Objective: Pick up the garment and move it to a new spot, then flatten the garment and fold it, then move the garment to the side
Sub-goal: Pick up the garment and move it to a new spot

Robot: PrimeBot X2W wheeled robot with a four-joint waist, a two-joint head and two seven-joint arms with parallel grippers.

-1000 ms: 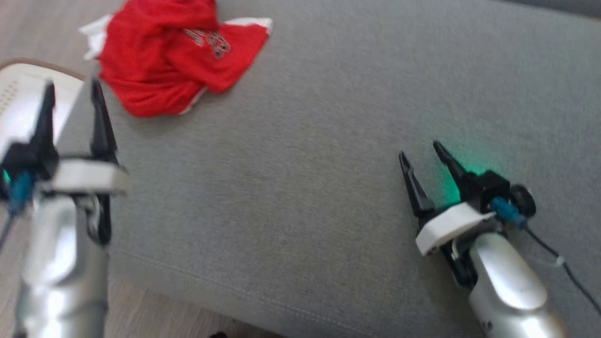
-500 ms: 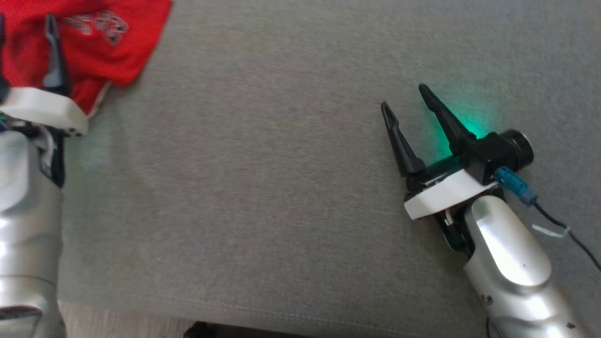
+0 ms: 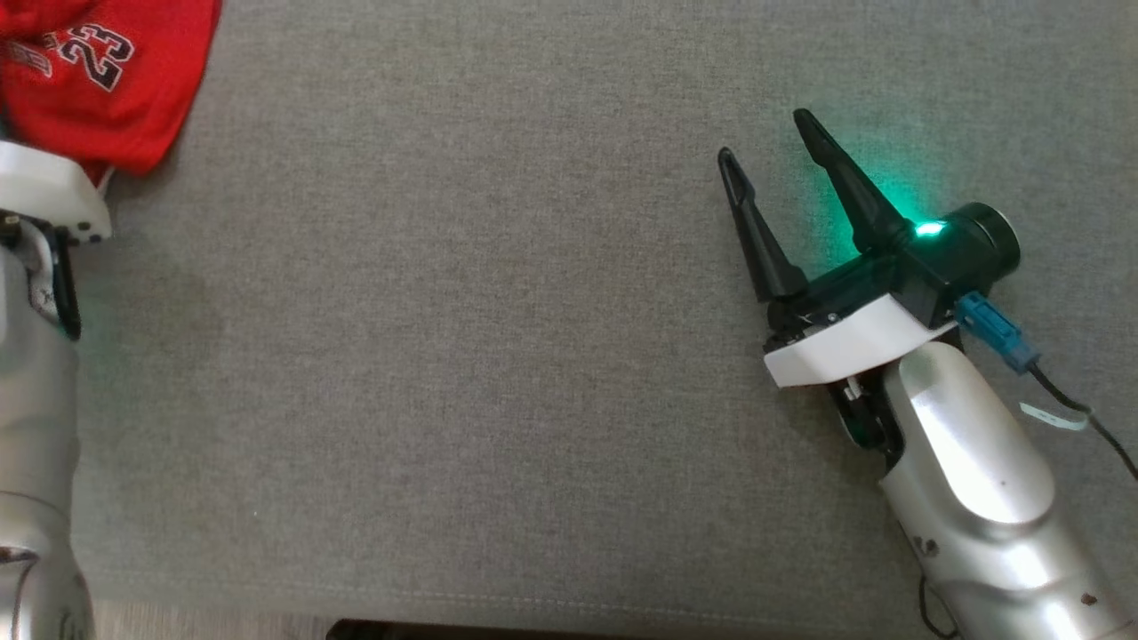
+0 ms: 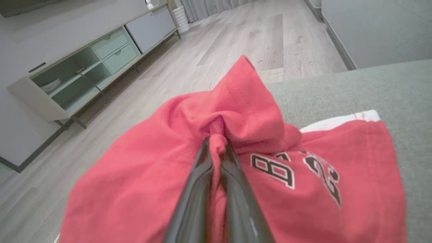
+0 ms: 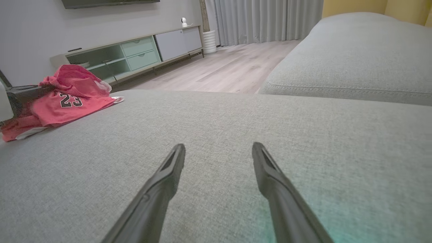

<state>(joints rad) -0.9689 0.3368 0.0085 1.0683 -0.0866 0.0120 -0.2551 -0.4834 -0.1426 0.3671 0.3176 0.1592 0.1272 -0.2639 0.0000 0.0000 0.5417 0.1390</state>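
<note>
Pinching a bunched-up fold of the red garment (image 4: 141,189), the left gripper (image 4: 217,142) has its two dark fingers pressed together on the cloth. The garment is a crumpled red shirt with a white edge, dark letters and the number 23. It lies in a heap at the end of the gray sofa (image 3: 444,311), at ten o'clock in the head view. The right gripper (image 3: 763,135) is at two o'clock in that view, well apart from the shirt. Its fingers are spread wide over the sofa, and a green light glows beside it. On the wood floor at ten o'clock in the left wrist view stands a long cabinet (image 4: 114,44) with drawers and open shelves. One shelf holds something pale, too small to tell.
</note>
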